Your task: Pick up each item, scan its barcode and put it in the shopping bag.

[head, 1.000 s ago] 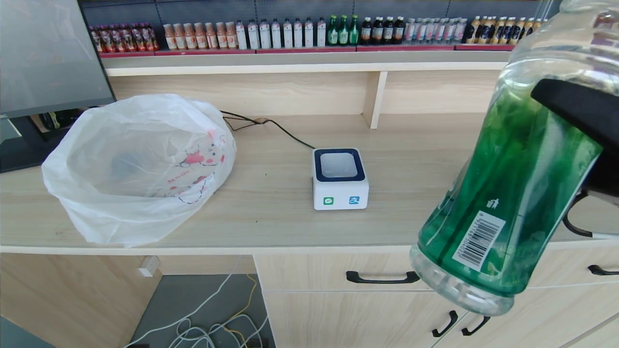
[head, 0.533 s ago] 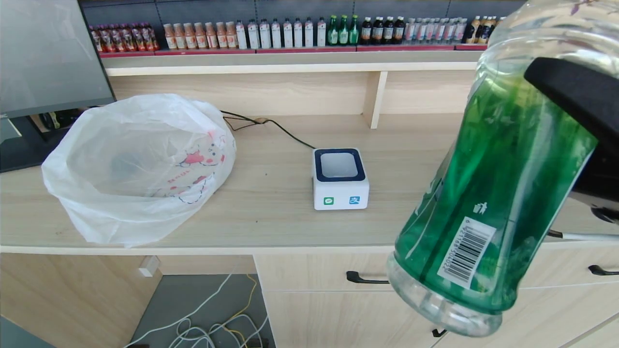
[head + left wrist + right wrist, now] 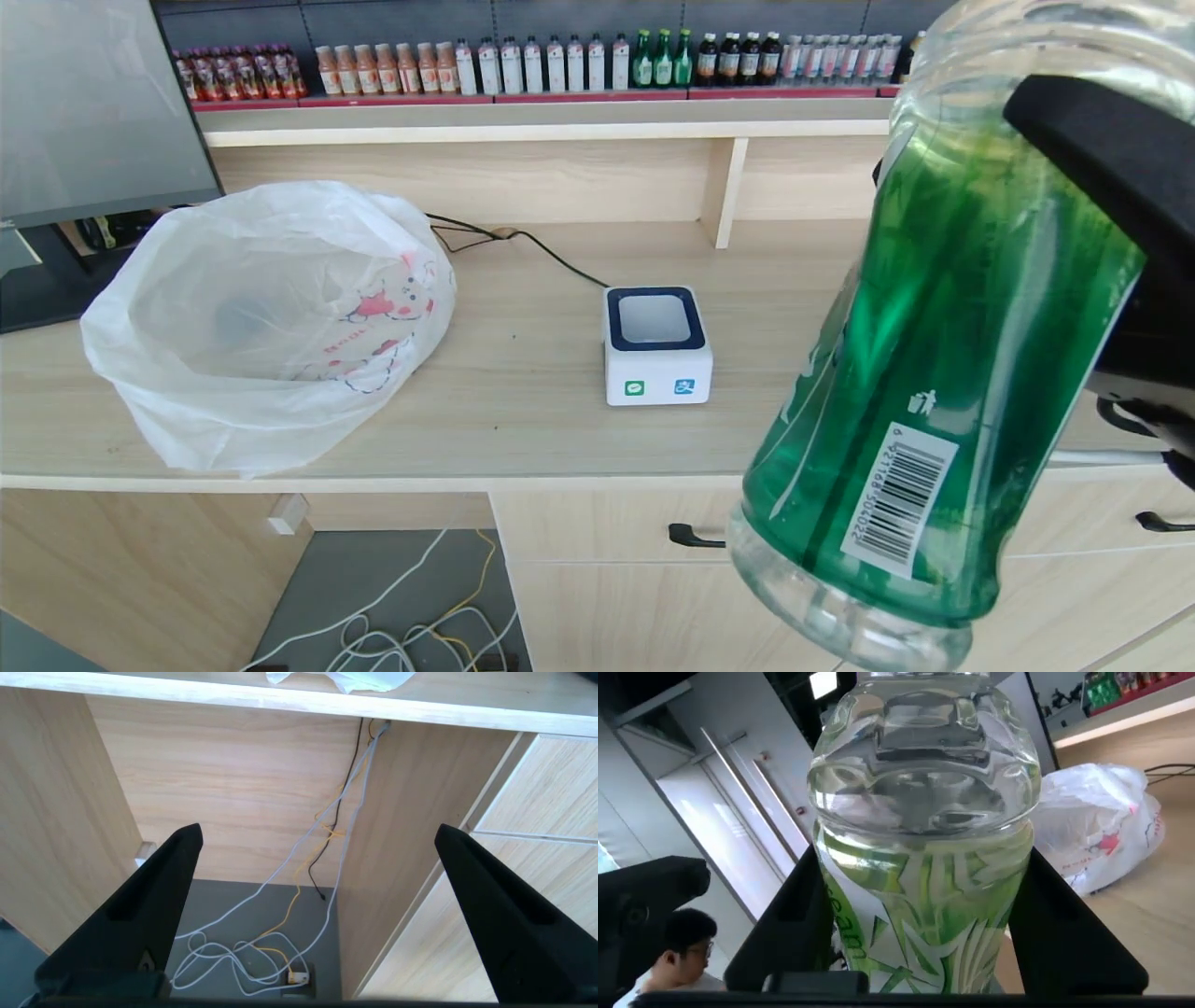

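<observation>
Green bottle clamped in our right tool, tilted so its barcode can face the scanner.

The head camera looks forward and down over the counter. It stands well back from the bag but very close to the bottle held in the right gripper. The right wrist camera looks along its fingers, with the bottle just ahead between them and the bag well beyond; the head view shares both. The left wrist camera sits below the counter edge and looks past the left gripper to cables well beyond it. The head view shares these too.
</observation>
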